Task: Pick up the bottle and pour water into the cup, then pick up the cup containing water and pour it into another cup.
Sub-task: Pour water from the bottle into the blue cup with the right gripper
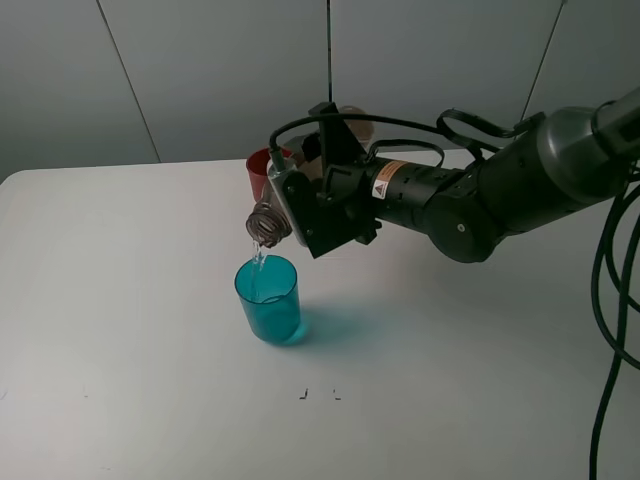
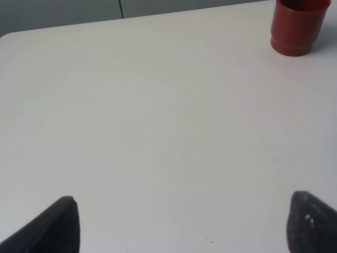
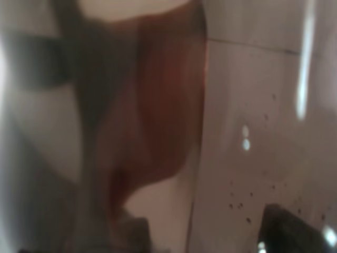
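Note:
My right gripper (image 1: 312, 205) is shut on the smoky grey-brown bottle (image 1: 268, 224), which is tipped over with its open neck pointing down and to the left. A thin stream of water (image 1: 259, 258) runs from the neck into the teal translucent cup (image 1: 269, 298) standing upright just below. The red-brown cup (image 1: 259, 172) stands behind the bottle, partly hidden, and shows again as the red cup (image 2: 297, 23) in the left wrist view. The bottle wall (image 3: 253, 132) fills the right wrist view, blurred. My left gripper (image 2: 184, 225) is open over bare table.
Everything stands on a white table (image 1: 120, 300) whose far edge meets grey wall panels. Black cables (image 1: 610, 300) hang at the right side. Small dark marks (image 1: 303, 393) lie near the table's front. The left arm is outside the exterior high view.

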You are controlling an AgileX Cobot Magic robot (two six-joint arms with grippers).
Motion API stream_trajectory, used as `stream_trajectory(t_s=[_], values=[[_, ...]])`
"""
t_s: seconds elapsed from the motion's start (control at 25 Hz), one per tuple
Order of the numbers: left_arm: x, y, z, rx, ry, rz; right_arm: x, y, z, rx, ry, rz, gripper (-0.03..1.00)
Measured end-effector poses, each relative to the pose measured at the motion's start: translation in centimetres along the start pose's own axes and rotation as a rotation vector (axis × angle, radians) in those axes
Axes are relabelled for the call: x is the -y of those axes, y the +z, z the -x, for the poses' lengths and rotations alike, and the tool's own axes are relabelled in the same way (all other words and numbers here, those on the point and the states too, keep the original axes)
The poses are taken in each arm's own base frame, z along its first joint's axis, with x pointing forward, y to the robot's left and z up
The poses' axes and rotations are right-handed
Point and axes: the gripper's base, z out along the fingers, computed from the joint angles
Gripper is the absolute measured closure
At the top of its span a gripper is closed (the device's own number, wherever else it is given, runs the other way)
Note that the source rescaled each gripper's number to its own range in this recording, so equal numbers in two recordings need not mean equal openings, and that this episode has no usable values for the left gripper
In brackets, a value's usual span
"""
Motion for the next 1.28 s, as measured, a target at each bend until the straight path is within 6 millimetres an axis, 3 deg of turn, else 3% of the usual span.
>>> stream_trajectory(t_s=[1.28], values=[[0.00,0.00,0.00,0.000,0.000,0.000,0.07,-0.01,-0.41,-0.048,-0.046,-0.006,0.92]])
